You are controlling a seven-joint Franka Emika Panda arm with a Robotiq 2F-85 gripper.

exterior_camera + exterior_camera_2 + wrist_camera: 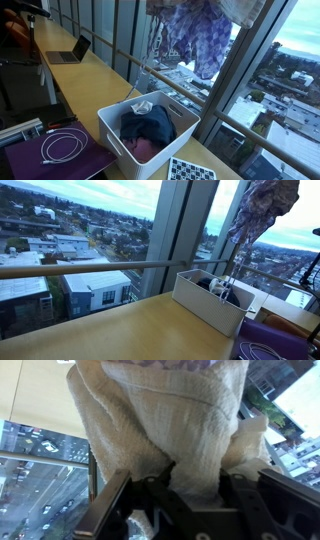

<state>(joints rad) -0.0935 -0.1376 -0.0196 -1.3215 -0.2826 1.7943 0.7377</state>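
My gripper (195,478) is shut on a bunched cloth (165,420), whose cream towelling side fills the wrist view between the black fingers. In both exterior views the cloth hangs high up as a purple-and-white plaid bundle (200,35) (265,205); the gripper itself is hidden at the top edge there. The cloth hangs well above a white basket (112,135) (205,302) on the wooden table. In the basket lie a dark blue garment (148,124), a maroon one (146,150) and a small white piece (142,106).
A laptop (70,52) sits further along the table. A white coiled cable (62,147) lies on a purple mat beside the basket, and a checkered board (190,170) lies at the front. A railing (90,268) and tall windows run along the table's far edge.
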